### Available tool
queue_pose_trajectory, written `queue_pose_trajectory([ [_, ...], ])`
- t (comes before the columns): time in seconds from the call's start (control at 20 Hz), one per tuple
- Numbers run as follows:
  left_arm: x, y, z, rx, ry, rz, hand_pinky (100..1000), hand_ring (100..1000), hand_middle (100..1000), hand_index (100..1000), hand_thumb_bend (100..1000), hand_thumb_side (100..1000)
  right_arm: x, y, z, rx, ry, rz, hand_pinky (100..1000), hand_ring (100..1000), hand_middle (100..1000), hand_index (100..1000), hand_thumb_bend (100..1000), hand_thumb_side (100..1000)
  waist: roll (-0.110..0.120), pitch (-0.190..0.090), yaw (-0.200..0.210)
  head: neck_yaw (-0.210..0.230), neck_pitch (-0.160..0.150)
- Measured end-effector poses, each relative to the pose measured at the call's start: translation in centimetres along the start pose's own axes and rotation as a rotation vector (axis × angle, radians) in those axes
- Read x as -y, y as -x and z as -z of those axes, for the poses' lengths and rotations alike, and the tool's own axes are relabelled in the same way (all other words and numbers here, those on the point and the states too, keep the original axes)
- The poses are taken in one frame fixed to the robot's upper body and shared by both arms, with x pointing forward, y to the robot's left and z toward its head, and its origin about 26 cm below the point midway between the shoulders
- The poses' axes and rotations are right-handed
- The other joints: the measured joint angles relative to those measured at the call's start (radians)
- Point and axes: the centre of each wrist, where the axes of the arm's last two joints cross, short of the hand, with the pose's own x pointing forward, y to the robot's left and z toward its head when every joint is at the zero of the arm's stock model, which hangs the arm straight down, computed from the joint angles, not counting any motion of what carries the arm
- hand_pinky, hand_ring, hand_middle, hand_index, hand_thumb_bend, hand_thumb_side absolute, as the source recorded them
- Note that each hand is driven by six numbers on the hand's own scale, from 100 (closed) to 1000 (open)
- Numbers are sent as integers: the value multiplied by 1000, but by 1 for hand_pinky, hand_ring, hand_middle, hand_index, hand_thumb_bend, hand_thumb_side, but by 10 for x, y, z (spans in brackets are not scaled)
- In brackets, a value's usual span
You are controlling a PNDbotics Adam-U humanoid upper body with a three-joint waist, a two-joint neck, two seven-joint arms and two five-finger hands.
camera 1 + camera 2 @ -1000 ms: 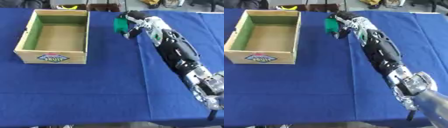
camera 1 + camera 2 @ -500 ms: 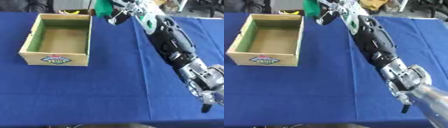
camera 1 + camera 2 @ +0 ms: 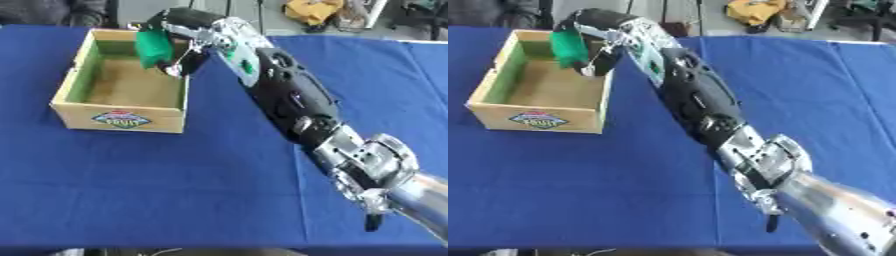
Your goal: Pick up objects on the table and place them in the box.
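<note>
Right hand (image 3: 188, 37) curling fingers round green object (image 3: 155, 46), hovering over box (image 3: 122, 111) near table's (image 3: 175, 190) far left corner. Box interior looking empty, possibly. Release remaining; no other objects showing on table.

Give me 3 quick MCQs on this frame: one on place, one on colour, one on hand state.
1. Where is the green object?
A. lying on the blue cloth
B. held over the box's far right part
C. beside the box's label

2. What colour are the inner walls of the box?
A. green
B. red
C. white

3. What is the right hand doing?
A. resting open on the table
C. curled, holding nothing
B. fingers curled round the green object

Key: 1 B, it shows in the hand above the box opening; 2 A, green lining shows along the inside walls; 3 B, the fingers wrap it.
</note>
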Motion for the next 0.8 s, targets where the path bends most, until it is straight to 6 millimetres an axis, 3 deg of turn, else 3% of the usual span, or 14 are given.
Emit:
queue_pose_trajectory([
  [0.3, 2, -1, 2, 6, 5, -8, 408, 325, 431, 569, 676, 738, -21, -9, 9, 22, -66, -2, 716, 669, 759, 909, 100, 289, 0, 5, 6, -9, 0],
  [0.5, 3, -1, 3, 9, 4, -14, 408, 325, 431, 569, 677, 738, -26, -12, 11, 40, -80, -14, 730, 729, 800, 929, 100, 519, -1, 6, 9, -12, 0],
  [0.55, 3, -2, 3, 10, 3, -15, 408, 325, 431, 569, 677, 737, -26, -12, 11, 45, -80, -17, 735, 744, 812, 934, 148, 597, -1, 6, 9, -13, 0],
  [0.7, 3, -2, 4, 11, 3, -17, 408, 325, 431, 569, 679, 737, -26, -12, 11, 58, -66, -29, 751, 781, 836, 943, 265, 667, -2, 6, 9, -15, 0],
  [0.75, 3, -2, 4, 12, 3, -18, 408, 325, 431, 569, 679, 737, -26, -12, 11, 62, -61, -32, 751, 781, 836, 943, 265, 667, -2, 6, 9, -15, 0],
  [0.8, 3, -2, 4, 12, 3, -18, 408, 325, 430, 569, 679, 736, -26, -12, 11, 66, -56, -36, 762, 800, 848, 948, 341, 717, -2, 6, 9, -16, 0],
])
